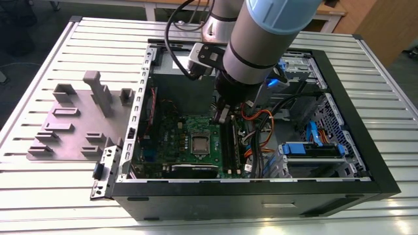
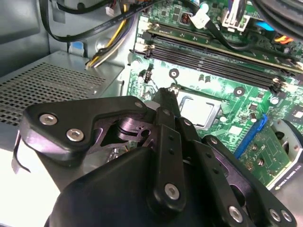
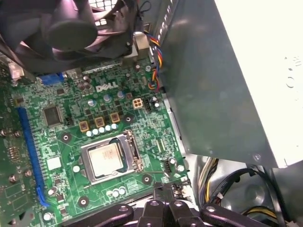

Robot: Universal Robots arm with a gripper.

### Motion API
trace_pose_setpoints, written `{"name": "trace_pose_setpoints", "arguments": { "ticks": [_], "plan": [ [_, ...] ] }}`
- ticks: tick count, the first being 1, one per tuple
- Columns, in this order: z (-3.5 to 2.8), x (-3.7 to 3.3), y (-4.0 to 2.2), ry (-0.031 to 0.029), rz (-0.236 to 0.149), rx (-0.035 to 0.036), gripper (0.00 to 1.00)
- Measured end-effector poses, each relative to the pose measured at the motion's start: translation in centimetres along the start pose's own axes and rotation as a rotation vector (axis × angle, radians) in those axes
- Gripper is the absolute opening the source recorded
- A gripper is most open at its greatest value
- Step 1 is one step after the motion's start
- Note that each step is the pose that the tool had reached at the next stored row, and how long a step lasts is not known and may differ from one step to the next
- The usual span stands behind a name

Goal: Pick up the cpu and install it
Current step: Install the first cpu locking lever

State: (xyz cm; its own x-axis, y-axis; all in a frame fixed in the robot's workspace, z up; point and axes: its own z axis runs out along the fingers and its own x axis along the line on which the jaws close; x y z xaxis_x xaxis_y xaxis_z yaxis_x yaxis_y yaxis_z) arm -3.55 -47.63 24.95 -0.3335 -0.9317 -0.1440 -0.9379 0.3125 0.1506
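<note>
The cpu, a small silvery square, lies flat in the socket on the green motherboard, inside the open metal socket frame. It also appears in the exterior view and the second wrist view. My gripper hangs inside the open computer case just beyond the socket, near the memory slots. Its black fingers are pressed together with nothing between them, and the fingertips sit a short way off the cpu's edge, not touching it.
The black case wall surrounds the board. A large grey box stands beside the socket, a black fan past it. Memory slots, loose cables and blue drive brackets crowd the exterior view's right. A grey fixture plate lies outside.
</note>
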Motion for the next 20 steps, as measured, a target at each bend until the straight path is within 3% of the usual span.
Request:
{"name": "trace_pose_setpoints", "arguments": {
  "ticks": [9,20],
  "plan": [
    [0.28,-0.95,0.14,-0.0029,0.0,-0.0011,0.11],
    [0.95,-1.57,0.28,-0.0113,-0.001,-0.0041,0.11]
  ]
}}
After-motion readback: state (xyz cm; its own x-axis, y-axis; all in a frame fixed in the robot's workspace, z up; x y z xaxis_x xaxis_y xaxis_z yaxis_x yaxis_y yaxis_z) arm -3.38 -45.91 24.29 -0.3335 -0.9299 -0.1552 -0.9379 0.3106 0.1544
